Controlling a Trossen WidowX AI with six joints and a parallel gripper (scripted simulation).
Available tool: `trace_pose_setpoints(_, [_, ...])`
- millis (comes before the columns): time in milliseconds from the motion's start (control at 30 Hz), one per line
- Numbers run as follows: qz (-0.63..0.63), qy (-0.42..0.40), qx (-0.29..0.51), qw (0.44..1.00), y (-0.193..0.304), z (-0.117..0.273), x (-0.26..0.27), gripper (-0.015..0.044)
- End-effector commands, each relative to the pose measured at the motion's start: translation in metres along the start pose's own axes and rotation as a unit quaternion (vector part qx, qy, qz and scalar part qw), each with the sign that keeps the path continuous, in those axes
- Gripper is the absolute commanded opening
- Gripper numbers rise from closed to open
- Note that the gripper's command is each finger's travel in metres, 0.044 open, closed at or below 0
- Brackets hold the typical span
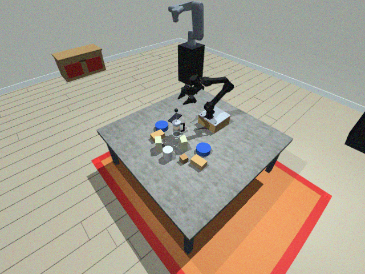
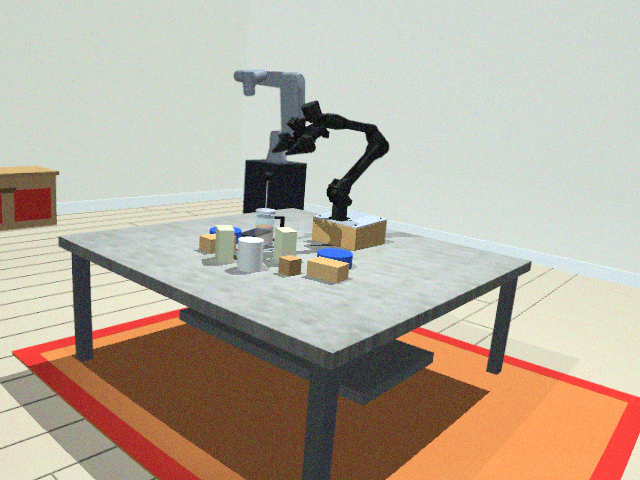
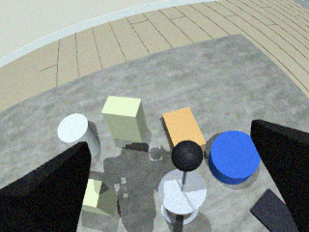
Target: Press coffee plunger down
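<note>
From the top view, the gripper hangs high over the far side of the table, fingers spread wide and holding nothing, while the coffee press stands upright on the table nearer the camera than the gripper and well below it; its plunger knob sits atop a thin rod that runs straight up, so the axis to follow is vertical, and the single arm must come forward and down to meet the knob. Around the press this view counts two blue discs, one white cylinder, two pale yellow blocks, three tan blocks and one dark flat card. In the exterior view the gripper is well above the press, with the rod rising toward it but clear air between; the plunger looks fully raised, so I judge the pressing not yet begun. The wrist view looks down between the two open fingers: the knob lies between them, a little right of centre, above the press lid, so the approach seems nearly lined up, needing mostly descent along the rod; here one blue disc shows fully, with one white cylinder, two yellow blocks, one tan block and the card
</note>
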State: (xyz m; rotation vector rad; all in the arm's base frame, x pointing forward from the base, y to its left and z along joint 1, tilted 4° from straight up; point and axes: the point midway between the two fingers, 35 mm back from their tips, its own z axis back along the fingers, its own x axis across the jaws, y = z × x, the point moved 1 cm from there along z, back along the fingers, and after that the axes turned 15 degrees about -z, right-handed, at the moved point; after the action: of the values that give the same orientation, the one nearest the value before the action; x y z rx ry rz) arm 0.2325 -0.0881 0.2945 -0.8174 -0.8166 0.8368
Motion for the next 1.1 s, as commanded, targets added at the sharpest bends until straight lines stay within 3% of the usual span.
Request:
trace_pose_setpoints(0, [-0.003,0.01,-0.002,1.0,0.003,-0.006,-0.015,0.044])
trace_pose_setpoints(267, [-0.004,0.011,-0.002,1.0,0.049,-0.033,-0.028,0.044])
trace_pose_setpoints(1067, [-0.005,0.013,-0.004,1.0,0.048,-0.063,-0.03,0.044])
